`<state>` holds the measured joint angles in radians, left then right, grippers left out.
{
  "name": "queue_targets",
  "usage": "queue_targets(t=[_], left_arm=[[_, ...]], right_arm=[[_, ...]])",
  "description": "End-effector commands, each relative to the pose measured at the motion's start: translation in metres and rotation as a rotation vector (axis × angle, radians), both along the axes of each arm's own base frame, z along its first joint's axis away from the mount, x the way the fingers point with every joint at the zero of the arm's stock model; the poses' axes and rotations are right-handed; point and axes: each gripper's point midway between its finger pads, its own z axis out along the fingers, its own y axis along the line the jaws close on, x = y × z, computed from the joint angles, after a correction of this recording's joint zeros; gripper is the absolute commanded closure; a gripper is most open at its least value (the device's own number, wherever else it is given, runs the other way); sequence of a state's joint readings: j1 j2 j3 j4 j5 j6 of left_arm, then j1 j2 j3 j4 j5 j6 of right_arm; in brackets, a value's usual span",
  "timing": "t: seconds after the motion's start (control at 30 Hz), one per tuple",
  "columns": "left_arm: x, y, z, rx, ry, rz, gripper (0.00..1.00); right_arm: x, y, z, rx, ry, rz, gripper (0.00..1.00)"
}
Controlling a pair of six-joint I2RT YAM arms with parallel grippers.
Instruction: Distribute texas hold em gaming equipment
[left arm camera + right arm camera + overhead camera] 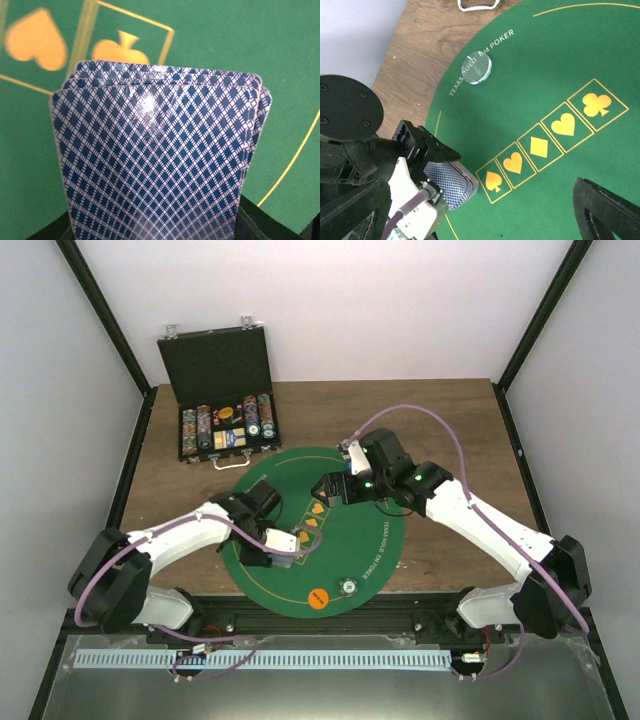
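My left gripper [288, 546] is shut on a deck of playing cards [303, 539] over the left part of the round green mat [375, 530]. In the left wrist view the deck's blue-diamond backs [160, 160] fill the frame, slightly fanned, and hide the jaws. The right wrist view shows a black finger [432, 150] pressed on the deck [451, 184], beside the printed spade box. My right gripper [330, 488] hangs open and empty above the mat's upper middle. An orange disc [319, 597] and a clear disc [349, 586] [476, 68] lie near the mat's front edge.
The black hinged case [225, 425] stands open at the back left on the wooden table [450, 420], with rows of coloured chips inside. A row of yellow suit boxes [555, 132] runs across the mat. A black rail [330, 618] borders the near edge.
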<state>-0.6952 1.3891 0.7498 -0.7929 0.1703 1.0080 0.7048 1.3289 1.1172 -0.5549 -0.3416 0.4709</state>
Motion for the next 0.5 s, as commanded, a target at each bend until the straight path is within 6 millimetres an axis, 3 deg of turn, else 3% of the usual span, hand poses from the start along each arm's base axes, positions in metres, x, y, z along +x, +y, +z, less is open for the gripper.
queue_targets(t=[0.0,0.2,0.33,0.47], left_arm=[[0.018,-0.008,0.038,-0.08,0.001,0.12,0.56],[0.047,0.008,0.087,-0.08,-0.046,0.286,0.56],[0.06,0.011,0.118,-0.104,-0.057,0.391,0.57],[0.069,0.012,0.132,-0.12,-0.052,0.47,0.57]], right_arm=[[0.01,-0.001,0.027,0.113,-0.026,-0.009,0.0],[0.016,0.004,0.036,0.176,-0.03,0.048,0.0],[0.018,0.025,0.046,0.256,-0.041,0.163,0.0],[0.019,0.049,0.05,0.339,-0.026,0.291,0.0]])
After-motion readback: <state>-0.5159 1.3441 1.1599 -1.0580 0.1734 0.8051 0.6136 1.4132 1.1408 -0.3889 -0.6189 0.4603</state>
